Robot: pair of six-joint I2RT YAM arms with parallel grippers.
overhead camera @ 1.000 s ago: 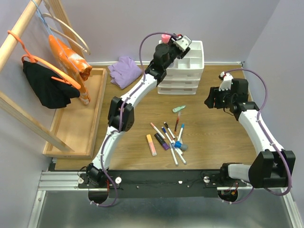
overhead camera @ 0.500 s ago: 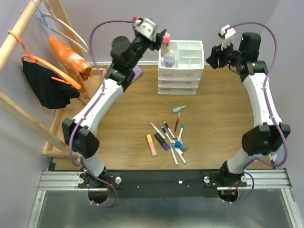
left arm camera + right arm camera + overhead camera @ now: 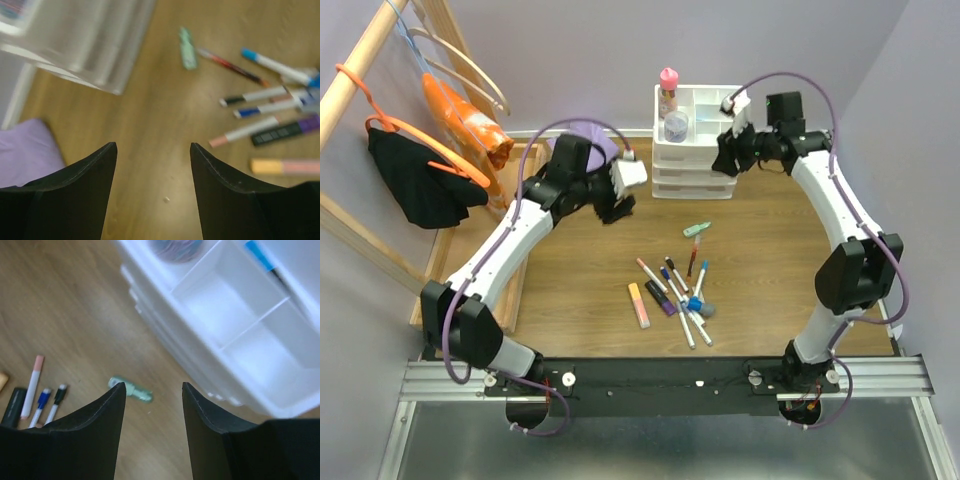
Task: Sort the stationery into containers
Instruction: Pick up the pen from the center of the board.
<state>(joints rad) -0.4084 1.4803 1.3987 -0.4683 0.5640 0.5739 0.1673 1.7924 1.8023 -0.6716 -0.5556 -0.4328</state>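
Partway through, by the look of it. The pink-capped glue bottle (image 3: 668,85) stands at the back-left corner of the white drawer unit's top tray (image 3: 705,100), upper centre. The grey jar (image 3: 676,125) sits in the compartment in front of it, and a blue-capped marker (image 3: 257,250) lies in another.

Left on the table, mid-frame — mint highlighter (image 3: 697,229), orange highlighter (image 3: 638,305), marker cluster (image 3: 680,295).

Left gripper (image 3: 152,145) and right gripper (image 3: 152,385) — fingers spread, nothing between them. Most of the sorting remains.
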